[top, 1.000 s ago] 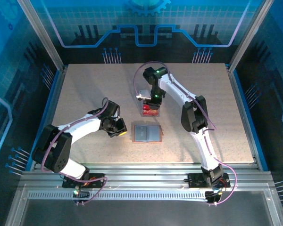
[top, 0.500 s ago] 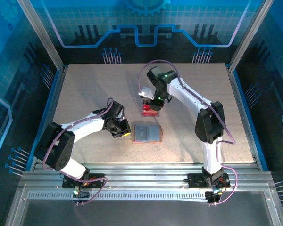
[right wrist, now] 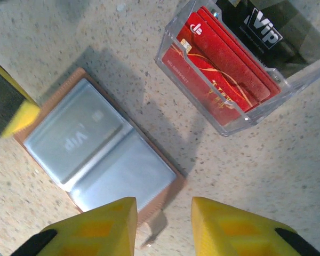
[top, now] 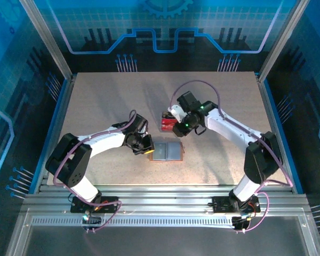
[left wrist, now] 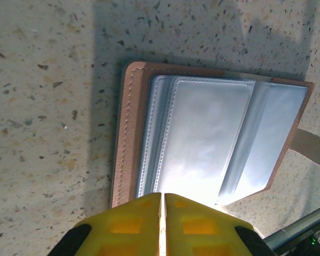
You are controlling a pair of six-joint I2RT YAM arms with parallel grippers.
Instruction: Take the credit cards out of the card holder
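top view: an open card holder [top: 166,151] lies flat on a speckled table [top: 96,96], toward 6 o'clock from the table's middle. its pale grey-blue inside faces up, with a brown rim around it.

the left gripper [left wrist: 162,224] is at the holder's 9 o'clock edge. in the left wrist view its yellow fingers are pressed together with only a thin seam between them and nothing held. the tips are at the holder's rim. it looks placed there to pin the holder down so it won't slide while a card is pulled, though actual contact cannot be confirmed.

a clear box [right wrist: 232,101] stands just beyond the holder at its 12 o'clock. several red cards [right wrist: 218,74] stand upright inside it, and a black card [right wrist: 264,32] marked vip stands behind them. this appears to be where removed cards go, so much of the task looks done.

the right gripper [right wrist: 162,221] hovers between the box and the holder, at roughly 1 o'clock from the holder. its fingers are apart and empty. in the right wrist view a pale card [right wrist: 74,140], also marked vip, seems to sit under the holder's clear sleeve at 9 o'clock in that view. the other sleeve looks empty.

the open fingers point toward the holder, which suggests the arm is lining up for that last card. the card sits flat under slick plastic, so catching its edge may be fiddly.
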